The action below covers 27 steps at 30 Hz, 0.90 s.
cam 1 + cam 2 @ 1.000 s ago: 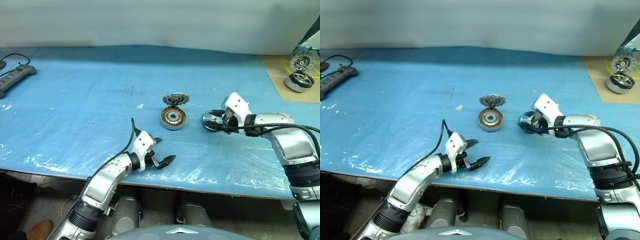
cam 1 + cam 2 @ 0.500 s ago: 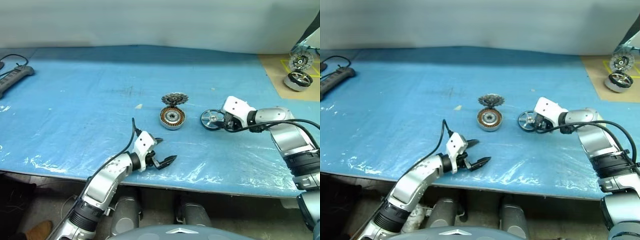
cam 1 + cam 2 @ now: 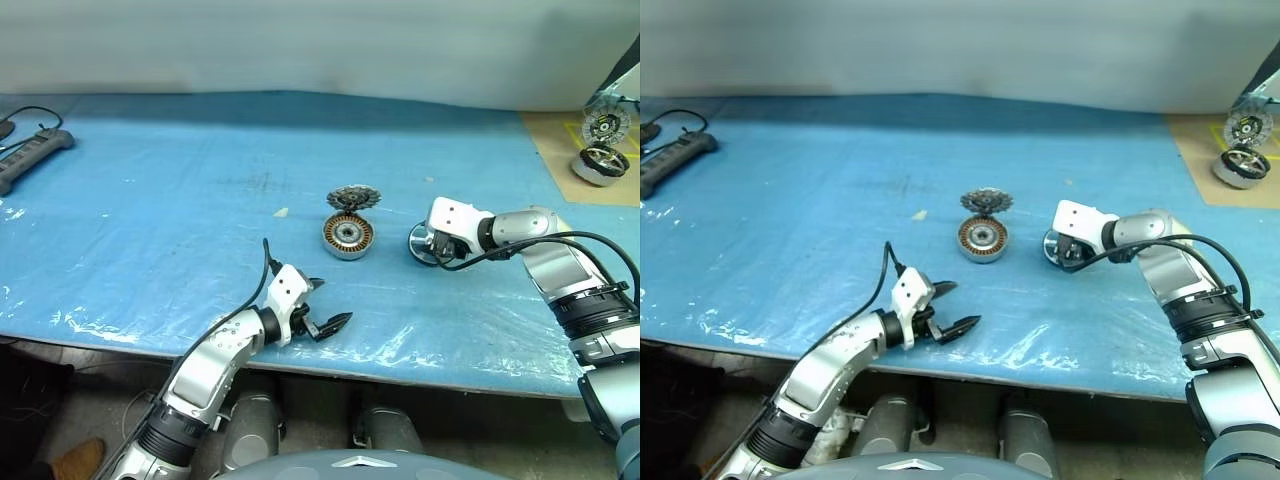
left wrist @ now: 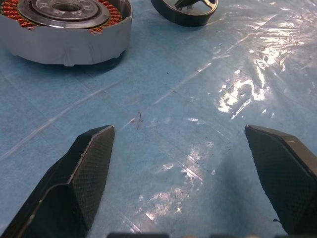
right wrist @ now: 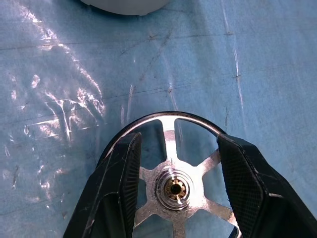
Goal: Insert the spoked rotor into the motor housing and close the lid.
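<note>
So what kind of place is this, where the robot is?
Probably a workshop or a robot test lab. A long bench under a crinkly blue plastic sheet holds motor parts: a copper-wound ring, a toothed grey disc and a silver spoked wheel. A black power strip lies at one end.

We see a workshop: a long bench under blue plastic sheeting (image 3: 150,220), copper-wound motor parts (image 3: 347,237), a grey power strip (image 3: 35,155).

A blue table cover (image 3: 180,200) carries a copper-brown wound ring (image 3: 347,237), a grey disc with a dark toothed edge (image 3: 353,197) and a dark-rimmed, silver-spoked rotor (image 5: 173,186).
</note>
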Tool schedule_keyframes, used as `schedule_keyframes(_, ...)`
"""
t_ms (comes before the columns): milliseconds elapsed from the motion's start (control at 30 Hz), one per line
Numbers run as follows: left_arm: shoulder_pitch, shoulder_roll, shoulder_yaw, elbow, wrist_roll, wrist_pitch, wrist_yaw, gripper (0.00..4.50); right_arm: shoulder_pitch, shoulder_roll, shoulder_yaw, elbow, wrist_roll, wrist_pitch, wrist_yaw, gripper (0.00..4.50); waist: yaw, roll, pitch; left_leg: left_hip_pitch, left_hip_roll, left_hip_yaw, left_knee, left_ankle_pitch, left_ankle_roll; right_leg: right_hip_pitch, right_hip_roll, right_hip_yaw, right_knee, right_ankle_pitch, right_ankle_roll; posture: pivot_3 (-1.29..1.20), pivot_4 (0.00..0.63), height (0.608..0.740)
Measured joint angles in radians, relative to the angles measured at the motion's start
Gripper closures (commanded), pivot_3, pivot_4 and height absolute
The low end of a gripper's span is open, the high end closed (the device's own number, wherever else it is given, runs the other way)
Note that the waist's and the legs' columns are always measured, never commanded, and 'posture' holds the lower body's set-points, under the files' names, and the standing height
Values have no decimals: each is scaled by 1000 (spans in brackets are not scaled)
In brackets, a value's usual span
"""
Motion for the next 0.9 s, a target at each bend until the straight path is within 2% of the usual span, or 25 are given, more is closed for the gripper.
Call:
schedule_keyframes(367,2,3,-1,0,10,-9,-3,0,-23,6,-81,-12,99,85,52,1985,0,0,0,0,0,0,0,0,0,-1,0,0,1,0,0,0,150,740)
schedule_keyframes(900,4,5,0,-24,10,-7,-3,0,-49,-14,-58,99,7,-56,84,1985,-1,0,0,-1,0,0,0,0,0,-1,0,0,1,0,0,0,150,740)
